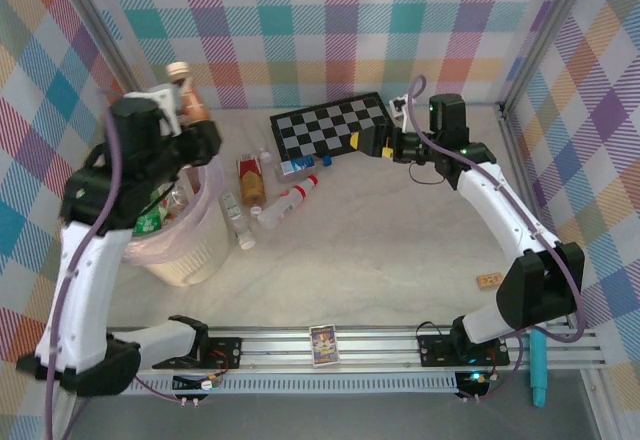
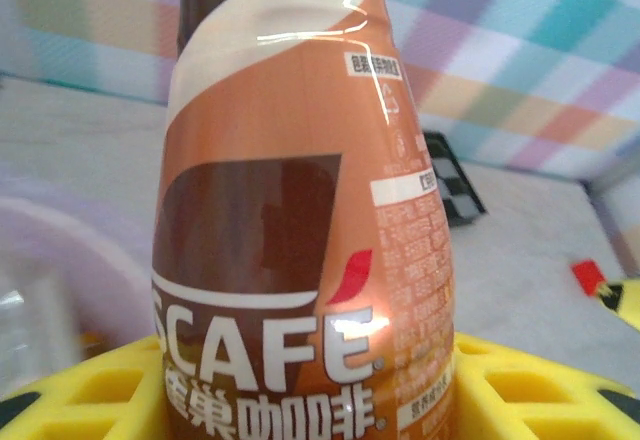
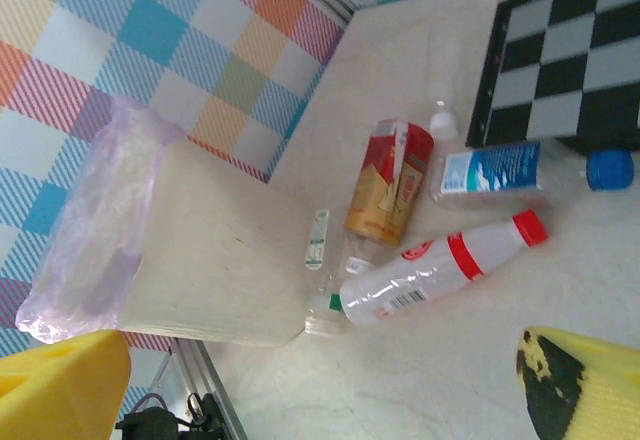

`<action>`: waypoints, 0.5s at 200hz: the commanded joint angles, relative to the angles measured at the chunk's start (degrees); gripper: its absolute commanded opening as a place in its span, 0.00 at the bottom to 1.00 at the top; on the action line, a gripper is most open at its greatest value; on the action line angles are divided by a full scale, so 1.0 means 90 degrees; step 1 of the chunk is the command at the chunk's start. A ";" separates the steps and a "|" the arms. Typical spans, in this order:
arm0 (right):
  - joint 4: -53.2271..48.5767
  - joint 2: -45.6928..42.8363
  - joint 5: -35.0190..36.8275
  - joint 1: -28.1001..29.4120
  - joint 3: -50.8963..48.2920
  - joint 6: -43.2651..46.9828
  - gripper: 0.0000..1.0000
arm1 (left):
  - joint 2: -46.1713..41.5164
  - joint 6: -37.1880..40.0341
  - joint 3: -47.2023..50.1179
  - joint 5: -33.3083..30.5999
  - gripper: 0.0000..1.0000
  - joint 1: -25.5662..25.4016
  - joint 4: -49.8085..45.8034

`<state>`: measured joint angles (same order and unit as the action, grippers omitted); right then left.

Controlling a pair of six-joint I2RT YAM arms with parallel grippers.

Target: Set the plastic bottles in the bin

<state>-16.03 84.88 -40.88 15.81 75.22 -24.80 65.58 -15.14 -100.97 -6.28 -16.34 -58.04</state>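
Risk of slip: glossy coffee bottle (image 1: pixel 191 103), pinched in left tool (image 1: pixel 197 125) at far rim of the bin (image 1: pixel 190 256), liable to tilt and land outside; right tool (image 1: pixel 358 143) wide, empty, right of the bin.

Bright, even light; glare on coffee bottle (image 2: pixel 300 220).

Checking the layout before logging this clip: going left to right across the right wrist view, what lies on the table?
bin → small clear bottle with a white label → red-and-orange-labelled bottle → blue-capped bottle. The red-capped bottle and the checkerboard overlap these, so they are left out.
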 commanded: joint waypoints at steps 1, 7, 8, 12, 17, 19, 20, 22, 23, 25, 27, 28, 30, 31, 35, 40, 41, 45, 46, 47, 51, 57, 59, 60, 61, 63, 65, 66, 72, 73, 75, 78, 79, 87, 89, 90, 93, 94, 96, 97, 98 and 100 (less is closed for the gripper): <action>0.0121 0.0001 -0.0204 0.0045 -0.0500 -0.0133 0.99 | -0.0354 0.0290 0.0047 -0.0445 0.35 0.0523 -0.1212; 0.0289 0.0008 -0.0264 0.0049 -0.0630 -0.0288 0.99 | -0.0453 0.0285 0.0114 -0.0438 0.34 0.0711 -0.1284; 0.0318 0.0010 -0.0273 0.0049 -0.0656 -0.0309 0.99 | -0.0467 0.0285 0.0129 -0.0431 0.33 0.0726 -0.1304; 0.0438 0.0026 -0.0312 0.0050 -0.0739 -0.0386 0.98 | -0.0512 0.0290 0.0173 -0.0411 0.32 0.0865 -0.1356; 0.0569 0.0036 -0.0337 0.0050 -0.0829 -0.0465 0.98 | -0.0547 0.0295 0.0231 -0.0381 0.31 0.1013 -0.1432; 0.0626 0.0047 -0.0349 0.0050 -0.0863 -0.0501 0.98 | -0.0570 0.0295 0.0251 -0.0365 0.31 0.1068 -0.1451; 0.0647 0.0054 -0.0354 0.0045 -0.0880 -0.0518 0.98 | -0.0574 0.0300 0.0261 -0.0361 0.31 0.1095 -0.1456; 0.0695 0.0059 -0.0358 0.0048 -0.0902 -0.0549 0.98 | -0.0582 0.0304 0.0284 -0.0345 0.31 0.1142 -0.1487; 0.0720 0.0065 -0.0364 0.0049 -0.0909 -0.0567 0.98 | -0.0585 0.0304 0.0302 -0.0341 0.31 0.1166 -0.1498; 0.0762 0.0077 -0.0378 0.0049 -0.0934 -0.0595 0.98 | -0.0599 0.0305 0.0340 -0.0326 0.31 0.1211 -0.1519; 0.0811 0.0089 -0.0386 0.0050 -0.0955 -0.0621 0.98 | -0.0608 0.0305 0.0379 -0.0315 0.31 0.1264 -0.1534; 0.0823 0.0090 -0.0393 0.0050 -0.0965 -0.0632 0.98 | -0.0612 0.0310 0.0389 -0.0316 0.31 0.1286 -0.1547; 0.0858 0.0110 -0.0402 0.0050 -0.0977 -0.0650 0.98 | -0.0623 0.0313 0.0435 -0.0305 0.31 0.1334 -0.1561; 0.0866 0.0115 -0.0410 0.0045 -0.0981 -0.0661 0.98 | -0.0630 0.0314 0.0456 -0.0296 0.31 0.1355 -0.1569; 0.0908 0.0141 -0.0428 0.0049 -0.0992 -0.0691 0.98 | -0.0648 0.0315 0.0550 -0.0247 0.31 0.1441 -0.1569; 0.0936 0.0174 -0.0474 0.0050 -0.0985 -0.0718 0.98 | -0.0666 0.0306 0.0679 -0.0186 0.31 0.1545 -0.1569; 0.0939 0.0181 -0.0485 0.0050 -0.0985 -0.0720 0.98 | -0.0666 0.0301 0.0710 -0.0174 0.31 0.1568 -0.1569; 0.0929 0.0204 -0.0514 0.0050 -0.0971 -0.0721 0.98 | -0.0689 0.0280 0.0813 -0.0113 0.31 0.1635 -0.1569; 0.0930 0.0206 -0.0525 0.0050 -0.0968 -0.0721 0.98 | -0.0687 0.0273 0.0835 -0.0093 0.31 0.1652 -0.1564; 0.0931 0.0211 -0.0530 0.0050 -0.0967 -0.0721 0.98 | -0.0686 0.0264 0.0866 -0.0073 0.31 0.1665 -0.1566; 0.0916 0.0222 -0.0539 0.0048 -0.0958 -0.0709 0.98 | -0.0712 0.0228 0.0976 -0.0004 0.31 0.1705 -0.1571; 0.0905 0.0237 -0.0542 0.0048 -0.0956 -0.0679 0.98 | -0.0746 0.0173 0.1127 0.0081 0.31 0.1727 -0.1569; 0.0903 0.0237 -0.0547 0.0049 -0.0963 -0.0669 0.98 | -0.0761 0.0157 0.1169 0.0109 0.31 0.1735 -0.1569; 0.0898 0.0237 -0.0546 0.0049 -0.0964 -0.0656 0.98 | -0.0767 0.0148 0.1189 0.0116 0.31 0.1731 -0.1573; 0.0895 0.0237 -0.0541 0.0050 -0.0965 -0.0650 0.98 | -0.0775 0.0139 0.1218 0.0124 0.31 0.1734 -0.1576; 0.0893 0.0239 -0.0537 0.0050 -0.0960 -0.0645 0.98 | -0.0786 0.0114 0.1260 0.0137 0.31 0.1729 -0.1578; 0.0883 0.0250 -0.0524 0.0050 -0.0957 -0.0619 0.98 | -0.0806 0.0106 0.1305 0.0148 0.31 0.1735 -0.1578; 0.0883 0.0253 -0.0515 0.0050 -0.0956 -0.0617 0.98 | -0.0814 0.0098 0.1335 0.0154 0.31 0.1736 -0.1578; 0.0847 0.0279 -0.0490 0.0041 -0.0941 -0.0572 0.98 | -0.0874 0.0051 0.1475 0.0160 0.31 0.1735 -0.1578; 0.0840 0.0282 -0.0483 0.0040 -0.0939 -0.0564 0.98 | -0.0887 0.0046 0.1498 0.0156 0.31 0.1736 -0.1578; 0.0831 0.0287 -0.0476 0.0045 -0.0932 -0.0553 0.98 | -0.0902 0.0035 0.1545 0.0160 0.31 0.1737 -0.1578; 0.0812 0.0308 -0.0469 0.0049 -0.0912 -0.0549 0.98 | -0.0937 0.0011 0.1609 0.0160 0.32 0.1736 -0.1573; 0.0803 0.0316 -0.0468 0.0049 -0.0909 -0.0547 0.98 | -0.0943 0.0007 0.1628 0.0165 0.32 0.1732 -0.1576; 0.0801 0.0366 -0.0469 0.0045 -0.0916 -0.0562 0.98 | -0.0979 -0.0032 0.1779 0.0249 0.32 0.1737 -0.1615; 0.0814 0.0379 -0.0482 0.0048 -0.0916 -0.0569 0.98 | -0.0978 -0.0033 0.1813 0.0281 0.32 0.1737 -0.1624; 0.0819 0.0386 -0.0489 0.0049 -0.0921 -0.0572 0.98 | -0.0978 -0.0035 0.1828 0.0299 0.32 0.1737 -0.1635; 0.0844 0.0399 -0.0500 0.0053 -0.0930 -0.0586 0.98 | -0.0979 -0.0043 0.1870 0.0338 0.33 0.1737 -0.1650; 0.0854 0.0401 -0.0508 0.0051 -0.0928 -0.0590 0.98 | -0.0979 -0.0045 0.1876 0.0362 0.34 0.1737 -0.1658; 0.0868 0.0415 -0.0519 0.0050 -0.0941 -0.0601 0.98 | -0.0978 -0.0046 0.1918 0.0394 0.34 0.1735 -0.1669; 0.0880 0.0423 -0.0522 0.0050 -0.0944 -0.0607 0.98 | -0.0973 -0.0051 0.1934 0.0405 0.35 0.1731 -0.1673; 0.0891 0.0428 -0.0524 0.0050 -0.0950 -0.0611 0.98 | -0.0976 -0.0054 0.1948 0.0425 0.35 0.1734 -0.1684; 0.0902 0.0438 -0.0533 0.0050 -0.0959 -0.0620 0.98 | -0.0978 -0.0053 0.1975 0.0459 0.36 0.1736 -0.1693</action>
<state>-10.09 87.33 -43.64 15.81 66.32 -29.82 58.41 -14.37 -85.23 -5.58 -1.56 -70.94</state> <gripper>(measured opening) 0.980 0.507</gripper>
